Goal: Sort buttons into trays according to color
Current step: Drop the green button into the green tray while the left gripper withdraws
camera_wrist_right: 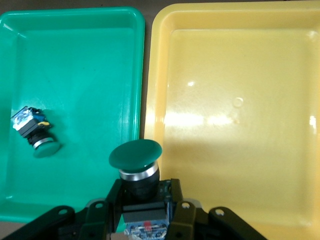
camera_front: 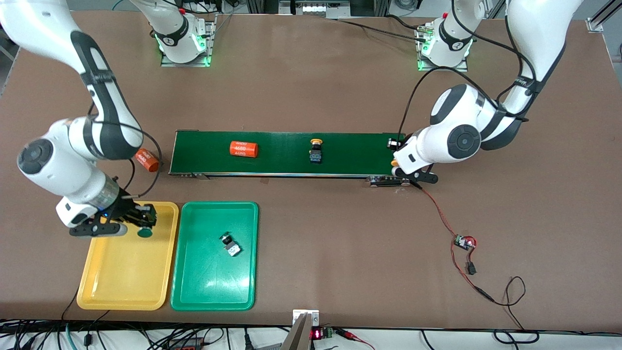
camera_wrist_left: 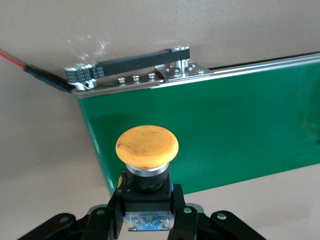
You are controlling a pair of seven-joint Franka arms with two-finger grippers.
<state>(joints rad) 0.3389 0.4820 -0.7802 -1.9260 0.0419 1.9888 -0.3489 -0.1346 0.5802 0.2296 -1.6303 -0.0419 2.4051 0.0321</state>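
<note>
Carrying a green-capped button point(camera_wrist_right: 135, 165) clamped by its black body, the right gripper point(camera_front: 138, 221) hangs over the yellow tray point(camera_front: 112, 296), at the tray's edge toward the conveyor and close to the rim it shares with the green tray point(camera_front: 194, 296) (the wrong colour beneath it, if it let go here). A second green-capped button point(camera_front: 230, 244) already lies on its side in the green tray, near the middle. The two trays sit side by side, almost touching, nearer the front camera than the conveyor belt point(camera_front: 282, 163).

At the belt's end toward the left arm, the left gripper point(camera_front: 406, 170) is closed on a yellow-capped button point(camera_wrist_left: 147, 150), cap down, held just over the belt's corner. Another yellow-capped button point(camera_front: 316, 150) lies on the belt about midway along, with an orange cylinder point(camera_front: 243, 149) well apart from it on the same belt and a second orange cylinder point(camera_front: 146, 160) lying on the bench point(camera_front: 340, 253) just off the belt's other end.

So the step in hand is delivery: both arms hold a picked button, neither placed. By my reading, the right arm's next move calls for a short shift sideways across the shared rims until the green cap is over the green tray, then a release. The left arm has a short trip, to set its button down on the belt
</note>
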